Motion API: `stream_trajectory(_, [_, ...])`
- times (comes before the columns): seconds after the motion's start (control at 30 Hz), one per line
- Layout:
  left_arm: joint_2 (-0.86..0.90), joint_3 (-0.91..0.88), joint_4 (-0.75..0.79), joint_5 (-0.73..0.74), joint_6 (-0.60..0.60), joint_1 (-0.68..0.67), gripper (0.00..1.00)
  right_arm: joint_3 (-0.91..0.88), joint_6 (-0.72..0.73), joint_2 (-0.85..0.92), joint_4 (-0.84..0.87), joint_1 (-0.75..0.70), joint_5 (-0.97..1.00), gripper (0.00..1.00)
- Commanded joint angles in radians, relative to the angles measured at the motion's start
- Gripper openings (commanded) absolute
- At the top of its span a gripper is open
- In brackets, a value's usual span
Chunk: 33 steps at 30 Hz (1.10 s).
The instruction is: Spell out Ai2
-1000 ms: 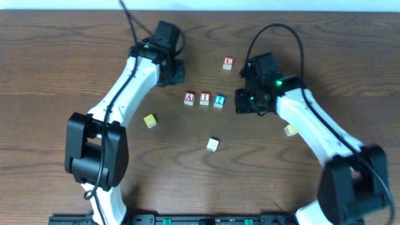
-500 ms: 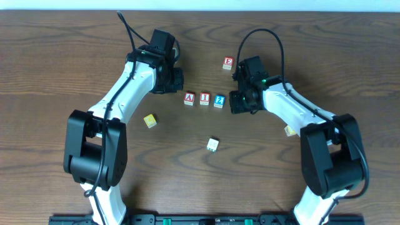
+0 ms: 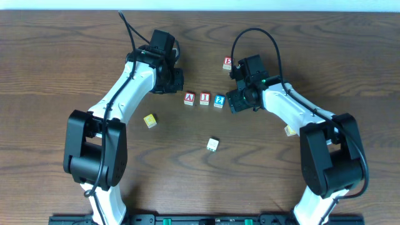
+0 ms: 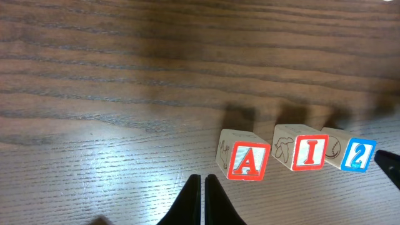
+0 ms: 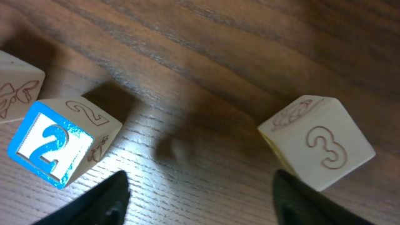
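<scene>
A, I, 2: the row reads clean across the middle of the worktop (image 3: 75, 50). The A block (image 3: 189, 99) comes first, the I block (image 3: 204, 98) sits just beside it, and the 2 block (image 3: 219, 100) closes the line, with small gaps between them and the letters facing up. By the look of it, the spelling is done or all but done.

The left fingers (image 4: 202, 194) are pressed together with nothing in them, just short of the A block. The right fingers (image 3: 231, 102) are spread apart and empty, right beside the 2 block; whether a tip touches it, I can't tell. A spare block with a 3 (image 5: 315, 150) cut into its side lies near the other finger.

These look like small painted wooden cubes: light, rigid, nothing to crush. The glossy faces may be a bit slick, and a nudge would skid one out of line. If one needs squaring up, take it across two opposite flat sides, low and centred, never on a corner.
</scene>
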Motion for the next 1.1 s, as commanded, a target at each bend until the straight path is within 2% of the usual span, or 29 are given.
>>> stream_trajectory(0.0, [0.002, -0.004, -0.001, 0.004, 0.019, 0.000, 0.06, 0.000, -0.017, 0.011, 0.001, -0.005, 0.018, 0.64])
stream_trajectory(0.07, [0.006, -0.006, 0.007, 0.004, 0.019, 0.000, 0.06, 0.000, -0.015, 0.011, 0.002, -0.005, 0.017, 0.58])
stream_trajectory(0.1, [0.007, -0.006, 0.009, 0.004, 0.018, 0.000, 0.06, 0.000, -0.007, 0.011, 0.001, -0.005, 0.017, 0.48])
stream_trajectory(0.2, [0.022, -0.014, 0.024, 0.027, 0.017, 0.000, 0.06, 0.000, 0.054, 0.011, -0.005, -0.005, 0.016, 0.07])
stream_trajectory(0.23, [0.025, -0.017, 0.029, 0.042, 0.009, 0.000, 0.06, 0.000, 0.076, 0.011, -0.005, -0.005, 0.011, 0.01])
stream_trajectory(0.43, [0.035, -0.060, 0.065, 0.058, -0.043, 0.005, 0.06, 0.000, 0.153, 0.028, -0.003, -0.006, -0.051, 0.01])
stream_trajectory(0.67, [0.035, -0.161, 0.167, 0.204, -0.108, 0.046, 0.06, 0.000, 0.210, 0.058, -0.008, -0.006, -0.154, 0.01])
stream_trajectory(0.9, [0.035, -0.198, 0.194, 0.209, -0.126, 0.058, 0.06, 0.000, 0.217, 0.058, -0.001, -0.005, -0.216, 0.01])
stream_trajectory(1.07, [0.035, -0.225, 0.239, 0.211, -0.185, 0.058, 0.06, 0.000, 0.251, 0.058, 0.014, -0.005, -0.220, 0.01])
